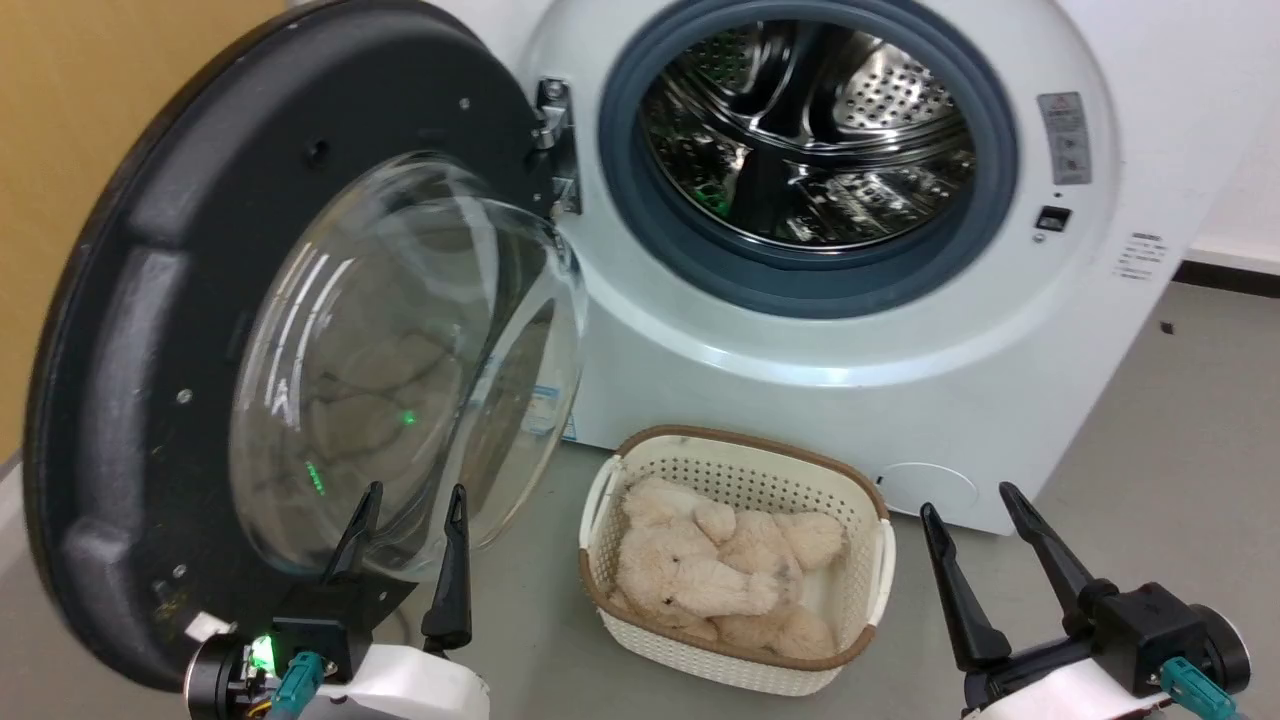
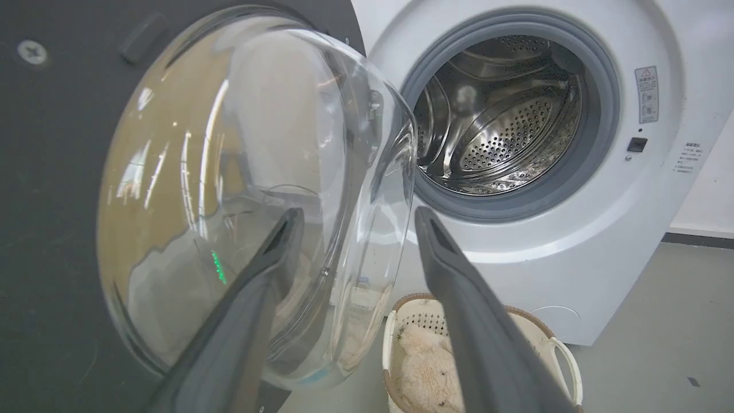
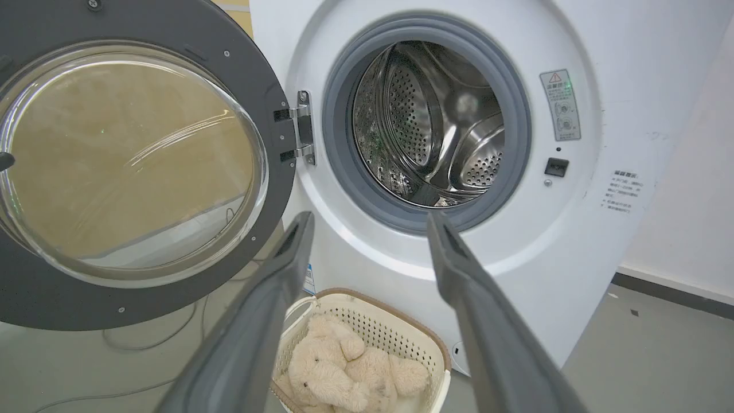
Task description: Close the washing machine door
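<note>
The washing machine door point(image 1: 140, 330) stands swung wide open on its left hinge, black rim and bulging glass bowl point(image 1: 400, 360) facing me. The white washing machine point(image 1: 900, 330) shows its steel drum point(image 1: 810, 130) behind a grey rubber ring. My left gripper point(image 1: 415, 500) is open, its fingertips just in front of the lower part of the glass bowl point(image 2: 241, 189), close to it. My right gripper point(image 1: 970, 505) is open too, low at the right, in front of the machine's lower front point(image 3: 573, 241). The door point(image 3: 143, 166) fills the left of the right wrist view.
A cream plastic basket point(image 1: 870, 560) with pale plush toys point(image 1: 720, 580) stands on the grey floor point(image 1: 1180, 450) against the machine's foot, between my grippers. A yellow wall point(image 1: 60, 150) is behind the door. A thin cable point(image 3: 143, 338) lies on the floor under the door.
</note>
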Available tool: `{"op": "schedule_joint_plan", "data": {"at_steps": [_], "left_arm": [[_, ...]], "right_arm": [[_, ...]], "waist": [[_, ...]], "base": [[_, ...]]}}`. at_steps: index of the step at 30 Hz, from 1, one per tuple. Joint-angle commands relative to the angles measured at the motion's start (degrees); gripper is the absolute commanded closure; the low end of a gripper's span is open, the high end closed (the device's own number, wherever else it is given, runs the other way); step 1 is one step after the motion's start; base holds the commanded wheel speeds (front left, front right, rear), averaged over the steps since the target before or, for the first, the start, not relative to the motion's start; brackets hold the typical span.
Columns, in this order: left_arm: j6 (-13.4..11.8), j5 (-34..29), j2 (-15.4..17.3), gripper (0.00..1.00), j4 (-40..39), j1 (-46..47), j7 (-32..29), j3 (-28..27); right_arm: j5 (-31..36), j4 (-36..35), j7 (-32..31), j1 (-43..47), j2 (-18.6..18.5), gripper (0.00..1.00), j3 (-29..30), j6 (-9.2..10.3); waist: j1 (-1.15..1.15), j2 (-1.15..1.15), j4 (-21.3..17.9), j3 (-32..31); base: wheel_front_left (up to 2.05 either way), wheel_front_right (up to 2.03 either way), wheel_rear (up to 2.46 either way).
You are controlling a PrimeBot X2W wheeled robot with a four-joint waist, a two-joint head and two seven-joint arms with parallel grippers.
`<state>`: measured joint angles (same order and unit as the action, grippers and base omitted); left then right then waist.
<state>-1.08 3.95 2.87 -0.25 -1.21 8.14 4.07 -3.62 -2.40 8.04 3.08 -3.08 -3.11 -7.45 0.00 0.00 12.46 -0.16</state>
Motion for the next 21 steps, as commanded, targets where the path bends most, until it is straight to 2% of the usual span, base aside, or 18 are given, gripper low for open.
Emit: {"op": "schedule_joint_plan", "data": {"at_steps": [1,21], "left_arm": [[-0.3,0.5,0.0,0.00,-0.3,-0.6,0.6,0.1],[-0.7,1.6,0.0,0.00,-1.5,-1.9,3.1,0.1]], "right_arm": [[-0.3,-0.4,0.7,0.6,0.1,0.00,-0.1,-0.02],[-1.1,-0.7,3.2,0.5,0.2,0.00,-2.3,-0.02]], "waist": [[0.00,0.00,1.2,-0.1],[0.00,0.00,9.8,0.2]], "base": [[0.00,0.00,0.00],[0.00,0.00,0.00]]}}
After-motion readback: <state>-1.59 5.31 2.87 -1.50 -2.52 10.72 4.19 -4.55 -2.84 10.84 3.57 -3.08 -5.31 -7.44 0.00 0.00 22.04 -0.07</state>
